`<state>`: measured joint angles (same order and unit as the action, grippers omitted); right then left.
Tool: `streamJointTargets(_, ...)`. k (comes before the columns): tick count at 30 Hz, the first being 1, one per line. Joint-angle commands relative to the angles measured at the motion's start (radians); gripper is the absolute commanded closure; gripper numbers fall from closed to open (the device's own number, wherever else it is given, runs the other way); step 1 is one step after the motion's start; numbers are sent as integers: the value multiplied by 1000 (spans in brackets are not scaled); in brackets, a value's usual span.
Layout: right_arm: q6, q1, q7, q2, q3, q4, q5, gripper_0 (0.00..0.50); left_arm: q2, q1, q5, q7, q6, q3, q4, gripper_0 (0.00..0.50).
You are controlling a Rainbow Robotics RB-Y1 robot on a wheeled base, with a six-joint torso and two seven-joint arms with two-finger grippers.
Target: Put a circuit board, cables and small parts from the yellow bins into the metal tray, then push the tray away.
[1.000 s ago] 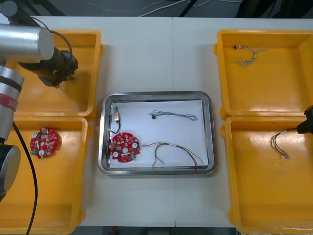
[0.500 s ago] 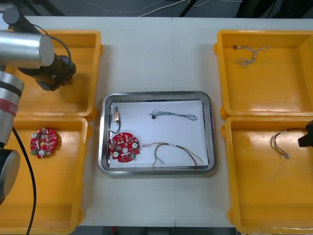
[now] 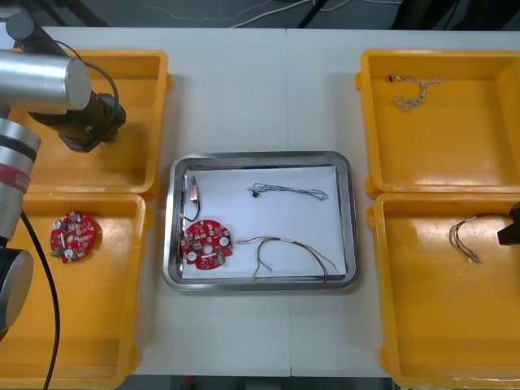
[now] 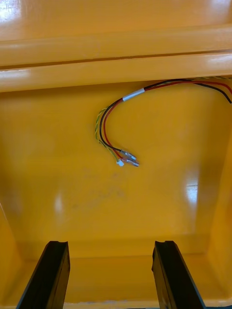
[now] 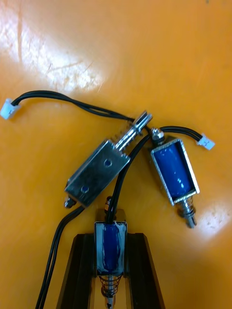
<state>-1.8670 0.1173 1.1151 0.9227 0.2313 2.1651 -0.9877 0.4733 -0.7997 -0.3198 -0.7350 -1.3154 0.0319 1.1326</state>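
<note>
My left gripper point(image 5: 110, 263) is down in the far left yellow bin point(image 3: 146, 61), shut on a small metal part point(image 5: 110, 244) with a blue coil and a black cable. Two more small metal parts point(image 5: 99, 171) point(image 5: 174, 173) lie on the bin floor just beyond its fingers. In the front view the left gripper point(image 3: 107, 130) sits under its wrist. My right gripper point(image 4: 110, 273) is open over the near right bin point(image 3: 382, 244), short of a red and yellow cable point(image 4: 113, 133) point(image 3: 465, 237). It appears at the right edge as right gripper point(image 3: 510, 229).
The metal tray point(image 3: 260, 157) is white inside and holds a red circuit board point(image 3: 207, 244), a black cable with a small part point(image 3: 194, 195), a twisted cable point(image 3: 288, 192) and a red and yellow cable point(image 3: 294, 252). Another board point(image 3: 75, 236) lies in the near left bin. A twisted cable point(image 3: 418, 89) lies in the far right bin.
The left gripper has shifted slightly left and toward the near side within its bin. The right gripper has drawn back toward the near side, away from the cable.
</note>
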Motion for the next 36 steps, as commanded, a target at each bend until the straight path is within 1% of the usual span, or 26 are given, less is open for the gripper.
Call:
streamJointTargets(1,5,-15,-20,8,33,27,9,0,4,19,-5,-27,-119,-9,108,500)
streamJointTargets(4,5,-15,-20,8,33,27,9,0,15,19,-19,-30,-193,-3,162,500)
streamJointTargets(9,5,-15,-20,8,33,27,9,0,31,17,-39,-34,-282,13,226,500)
streamJointTargets(20,5,-15,-20,8,33,27,9,0,71,19,-79,-44,-443,51,380,500)
streamJointTargets(30,5,-15,-20,8,33,27,9,0,91,19,-107,-49,-522,57,458,500)
streamJointTargets(36,5,-15,-20,8,33,27,9,0,104,17,-116,-66,-579,66,532,500)
